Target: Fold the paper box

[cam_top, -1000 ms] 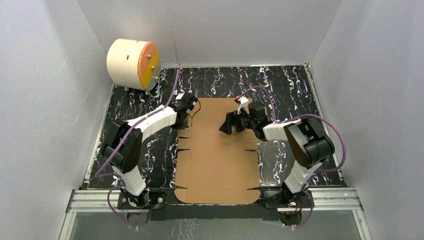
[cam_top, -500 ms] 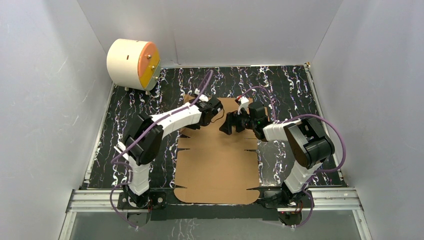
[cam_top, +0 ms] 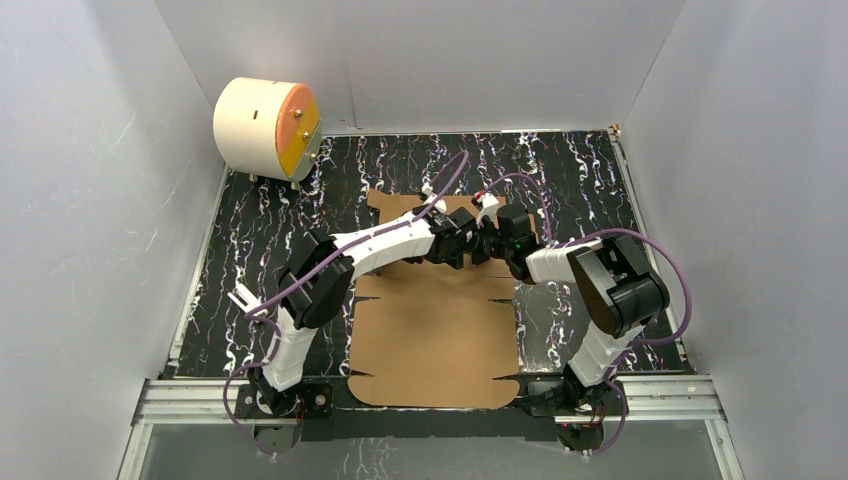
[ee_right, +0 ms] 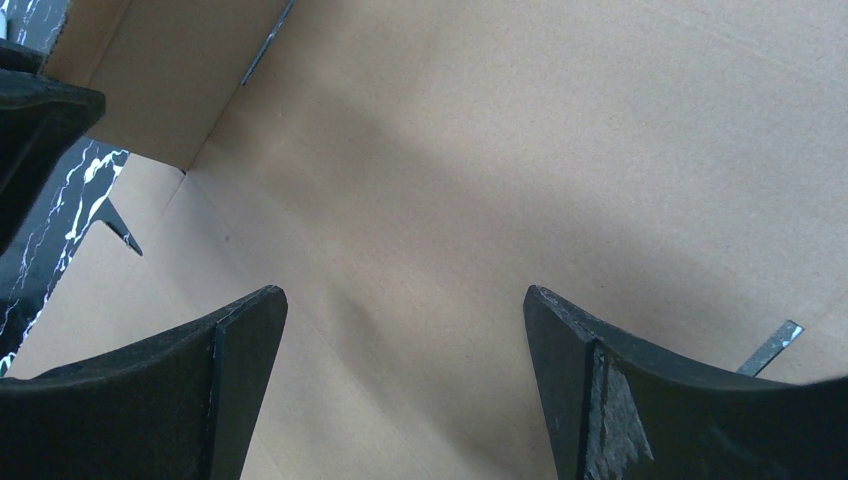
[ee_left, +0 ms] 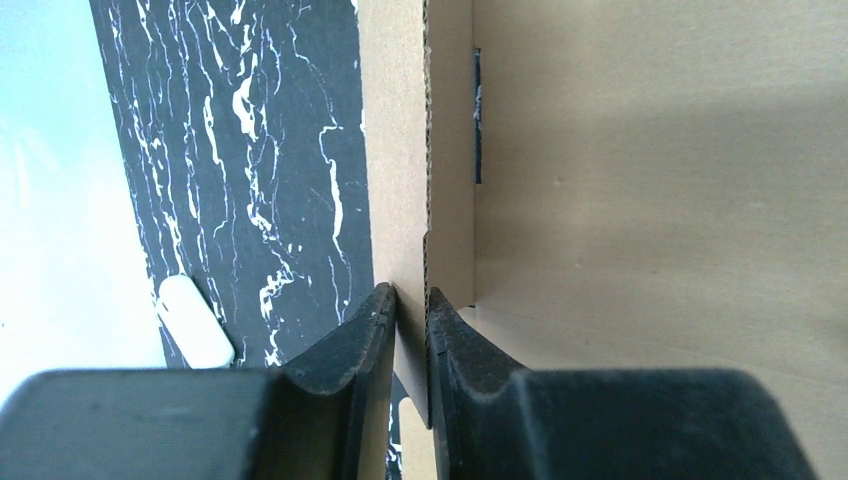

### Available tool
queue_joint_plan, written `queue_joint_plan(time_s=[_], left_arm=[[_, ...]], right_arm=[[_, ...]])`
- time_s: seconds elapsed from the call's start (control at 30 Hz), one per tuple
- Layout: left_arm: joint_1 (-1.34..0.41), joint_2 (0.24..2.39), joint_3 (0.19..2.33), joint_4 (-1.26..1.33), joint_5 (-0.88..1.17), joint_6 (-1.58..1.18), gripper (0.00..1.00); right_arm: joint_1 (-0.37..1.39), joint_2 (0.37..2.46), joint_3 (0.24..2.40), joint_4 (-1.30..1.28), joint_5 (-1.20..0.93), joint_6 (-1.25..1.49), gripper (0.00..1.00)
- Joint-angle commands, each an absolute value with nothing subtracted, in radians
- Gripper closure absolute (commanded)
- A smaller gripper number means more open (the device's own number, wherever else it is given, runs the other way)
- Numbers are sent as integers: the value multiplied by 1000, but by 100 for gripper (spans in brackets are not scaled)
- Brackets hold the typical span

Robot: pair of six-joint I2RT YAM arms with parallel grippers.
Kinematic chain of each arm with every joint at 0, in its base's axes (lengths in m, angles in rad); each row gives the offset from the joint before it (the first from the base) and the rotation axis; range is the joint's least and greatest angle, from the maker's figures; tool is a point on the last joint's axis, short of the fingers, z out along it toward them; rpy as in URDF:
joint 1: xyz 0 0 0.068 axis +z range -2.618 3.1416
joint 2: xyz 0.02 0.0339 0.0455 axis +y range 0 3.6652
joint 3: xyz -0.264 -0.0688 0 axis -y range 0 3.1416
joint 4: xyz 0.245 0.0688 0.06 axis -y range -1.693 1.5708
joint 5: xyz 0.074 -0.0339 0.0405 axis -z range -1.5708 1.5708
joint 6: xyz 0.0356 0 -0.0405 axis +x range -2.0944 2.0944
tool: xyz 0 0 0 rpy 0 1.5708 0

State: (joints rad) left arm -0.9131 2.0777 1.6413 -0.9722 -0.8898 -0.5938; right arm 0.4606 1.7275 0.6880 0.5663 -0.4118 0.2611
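Note:
The paper box [cam_top: 435,330] is a brown cardboard sheet lying flat on the black marbled table, its far part folded up. In the left wrist view one flap [ee_left: 400,150] stands on edge beside the sheet's panel [ee_left: 650,200]. My left gripper [ee_left: 410,292] has its jaws close against both faces of that flap. From above, the left gripper [cam_top: 455,240] sits over the far middle of the sheet, nose to nose with my right gripper [cam_top: 480,243]. The right gripper [ee_right: 405,295] hangs wide open just above bare cardboard [ee_right: 500,150] and holds nothing.
A cream cylinder with an orange face [cam_top: 265,128] stands at the back left corner. White walls close in the table on three sides. A small white oblong piece [ee_left: 195,320] lies on the black mat left of the flap.
My left arm has swung right from the sheet's left edge to its far middle, bringing the flap up with it. The right arm has stayed put.

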Motion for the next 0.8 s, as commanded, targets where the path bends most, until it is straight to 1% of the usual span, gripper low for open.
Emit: queue_joint_plan(time_s=[0.0, 0.53, 0.77], left_arm=[[-928, 2093, 1679, -977, -887, -633, 83], [-953, 2098, 1682, -920, -847, -633, 82], [-949, 2016, 1621, -866, -859, -619, 80]], right_arm=[[466, 1724, 658, 541, -378, 267, 1], [466, 1712, 654, 542, -379, 270, 1], [466, 1707, 655, 541, -387, 270, 1]])
